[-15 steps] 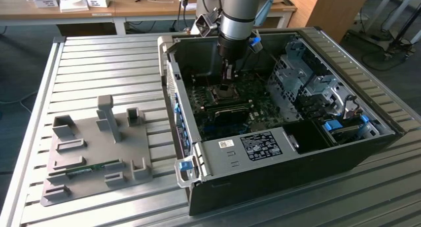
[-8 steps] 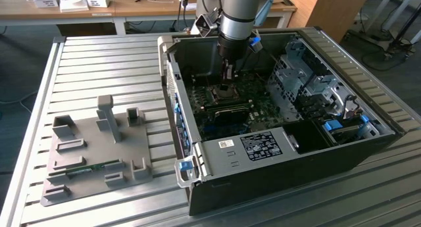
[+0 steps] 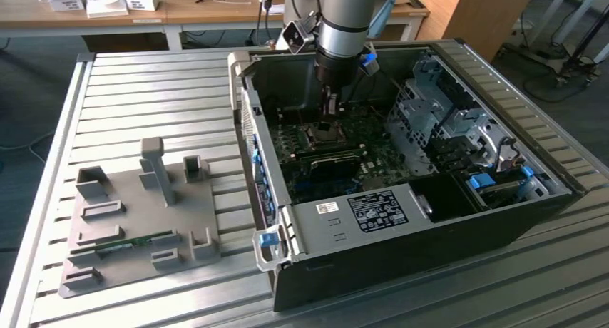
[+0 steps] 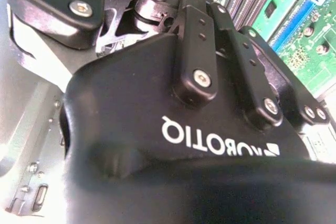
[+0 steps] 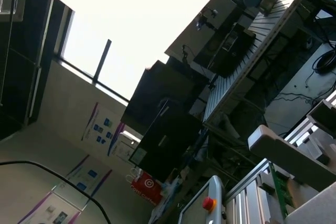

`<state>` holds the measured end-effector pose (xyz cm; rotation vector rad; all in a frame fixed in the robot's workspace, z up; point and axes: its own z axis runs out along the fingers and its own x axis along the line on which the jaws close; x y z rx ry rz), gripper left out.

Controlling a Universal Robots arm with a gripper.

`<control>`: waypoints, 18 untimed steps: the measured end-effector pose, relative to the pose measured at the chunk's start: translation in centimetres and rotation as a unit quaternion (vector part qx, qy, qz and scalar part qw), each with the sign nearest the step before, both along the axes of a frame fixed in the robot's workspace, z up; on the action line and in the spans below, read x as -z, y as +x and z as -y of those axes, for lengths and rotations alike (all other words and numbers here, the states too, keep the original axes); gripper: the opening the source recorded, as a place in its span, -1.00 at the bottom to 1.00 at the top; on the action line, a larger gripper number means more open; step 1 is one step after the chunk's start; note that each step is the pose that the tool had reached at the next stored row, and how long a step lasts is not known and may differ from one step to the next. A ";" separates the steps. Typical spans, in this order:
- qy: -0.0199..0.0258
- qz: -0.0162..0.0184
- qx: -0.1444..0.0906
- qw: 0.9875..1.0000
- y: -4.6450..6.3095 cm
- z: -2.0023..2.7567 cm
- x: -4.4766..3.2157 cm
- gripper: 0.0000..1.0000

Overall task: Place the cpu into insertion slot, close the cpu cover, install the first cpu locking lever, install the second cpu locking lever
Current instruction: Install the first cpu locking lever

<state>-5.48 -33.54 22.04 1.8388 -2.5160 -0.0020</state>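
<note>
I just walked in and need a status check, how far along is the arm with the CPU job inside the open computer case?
Mid-job, early by the look of it. The black gripper on the silver-grey arm is down inside the open black computer case, directly over the square CPU socket on the green motherboard. Whether the chip is seated, or the cover and levers are closed, cannot be told from the exterior view. The grey fixture plate sits outside the case.
</note>
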 end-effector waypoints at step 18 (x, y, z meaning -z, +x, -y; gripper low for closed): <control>0.000 0.000 -0.017 1.000 0.0 0.00 0.01 -0.79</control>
